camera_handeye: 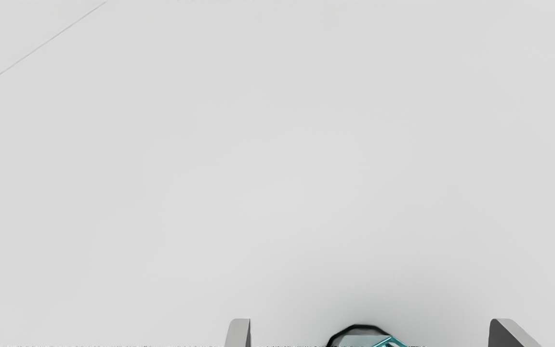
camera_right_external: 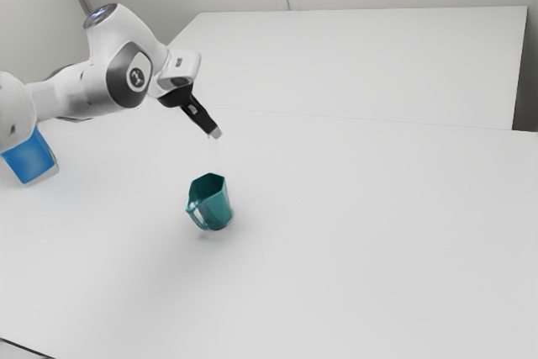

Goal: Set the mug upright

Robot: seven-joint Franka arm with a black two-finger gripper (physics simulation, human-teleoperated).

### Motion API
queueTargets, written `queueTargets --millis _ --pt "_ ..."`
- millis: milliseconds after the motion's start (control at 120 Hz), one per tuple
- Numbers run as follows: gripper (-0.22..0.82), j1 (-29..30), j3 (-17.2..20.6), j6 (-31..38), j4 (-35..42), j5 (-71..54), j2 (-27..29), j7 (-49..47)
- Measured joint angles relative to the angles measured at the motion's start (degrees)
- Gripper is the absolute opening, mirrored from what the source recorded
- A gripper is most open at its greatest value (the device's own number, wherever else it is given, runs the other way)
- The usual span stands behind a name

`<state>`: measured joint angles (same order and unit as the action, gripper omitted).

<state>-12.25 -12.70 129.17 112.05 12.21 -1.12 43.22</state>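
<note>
The teal faceted mug (camera_right_external: 217, 205) stands upright on the white table, its dark mouth facing up and its handle toward the exterior view's left. My gripper (camera_right_external: 216, 134) hangs above the mug and apart from it, angled downward. In the wrist view my gripper (camera_handeye: 371, 332) is open, its two fingertips wide apart. Part of the mug (camera_handeye: 362, 340) shows at the edge of that view, in line with the gap between the fingers; the rest is cut off.
A blue box-like object (camera_right_external: 30, 158) sits near the arm at the exterior view's left. The white table (camera_right_external: 361, 241) extends around the mug, with a thin seam across it. Beyond the seam, another white surface (camera_right_external: 361, 60) reaches toward the wall.
</note>
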Motion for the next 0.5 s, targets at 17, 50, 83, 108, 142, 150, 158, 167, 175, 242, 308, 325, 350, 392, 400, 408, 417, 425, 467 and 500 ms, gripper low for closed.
queueTargets --millis 17,50,83,108,142,150,158,167,175,242,308,325,350,392,400,408,417,425,467,500 --pt "0.54 0.35 0.12 -1.51 -1.49 -0.37 -0.34 -0.52" --pt "0.54 1.16 0.48 -4.26 -3.43 -0.99 -0.53 -1.52" --pt "0.55 2.74 1.54 -6.90 -5.01 -1.46 -0.52 -2.45" --pt "0.55 4.24 2.57 -8.98 -6.72 -1.74 -0.56 -3.11" --pt "0.56 5.83 3.44 -11.67 -8.89 -2.05 -0.64 -3.94" --pt "0.56 6.19 3.59 -12.28 -9.34 -2.12 -0.64 -4.14" --pt "0.56 6.53 3.73 -12.87 -9.78 -2.19 -0.64 -4.34" --pt "0.56 6.86 3.84 -13.44 -10.15 -2.25 -0.64 -4.53" --pt "0.56 7.18 3.94 -13.99 -10.50 -2.30 -0.64 -4.72" --pt "0.57 9.67 4.48 -17.78 -13.25 -2.68 -0.65 -6.16" --pt "0.57 12.26 5.06 -21.38 -16.66 -4.20 -0.67 -7.44" --pt "0.57 12.87 5.20 -22.20 -17.35 -4.60 -0.66 -7.74" --pt "0.57 13.63 5.30 -23.32 -18.12 -5.10 -0.66 -8.17" --pt "0.58 14.60 5.28 -24.86 -18.83 -5.75 -0.69 -8.85" --pt "0.58 14.77 5.27 -25.13 -18.93 -5.86 -0.69 -8.98" --pt "0.58 14.92 5.25 -25.39 -19.02 -5.95 -0.70 -9.11" --pt "0.58 15.05 5.22 -25.64 -19.09 -6.04 -0.72 -9.24" --pt "0.58 15.17 5.20 -25.87 -19.14 -6.12 -0.75 -9.36" --pt "0.58 15.62 5.02 -26.89 -19.33 -6.44 -0.91 -9.97" --pt "0.58 15.79 4.87 -27.54 -19.40 -6.62 -0.99 -10.43"
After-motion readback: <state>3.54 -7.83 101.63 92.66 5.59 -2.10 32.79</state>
